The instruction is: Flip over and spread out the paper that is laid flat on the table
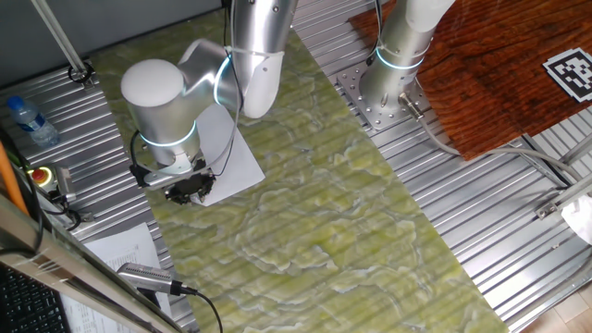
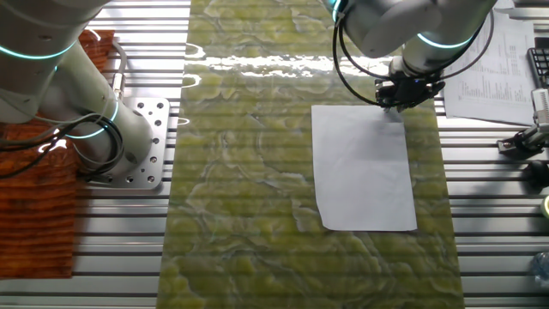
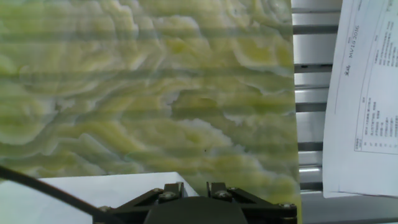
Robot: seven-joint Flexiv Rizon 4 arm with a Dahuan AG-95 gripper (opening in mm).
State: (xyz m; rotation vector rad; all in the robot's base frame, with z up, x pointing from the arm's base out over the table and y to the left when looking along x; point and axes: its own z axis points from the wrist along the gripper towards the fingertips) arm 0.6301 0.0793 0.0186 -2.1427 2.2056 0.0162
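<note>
The paper (image 2: 364, 167) is a blank white sheet lying flat on the green-yellow marbled mat of the table (image 2: 249, 172). It also shows in both fixed views (image 1: 231, 153), partly hidden by the arm in one. My gripper (image 2: 395, 101) is down at the sheet's far right corner, at the mat's edge. In the hand view the paper (image 3: 93, 194) fills the lower left and its corner runs in between my two dark fingers (image 3: 174, 188). The jaws stand close together with only a narrow gap, pinched on that corner. The gripper also shows low over the mat in one fixed view (image 1: 190, 190).
A printed sheet (image 3: 370, 93) lies on the ribbed metal panel right of the mat. A second arm's base (image 2: 129, 154) stands on the other panel, beside a reddish-brown board (image 1: 499, 65). A water bottle (image 1: 28, 120) and a small silver camera lie near the gripper's side.
</note>
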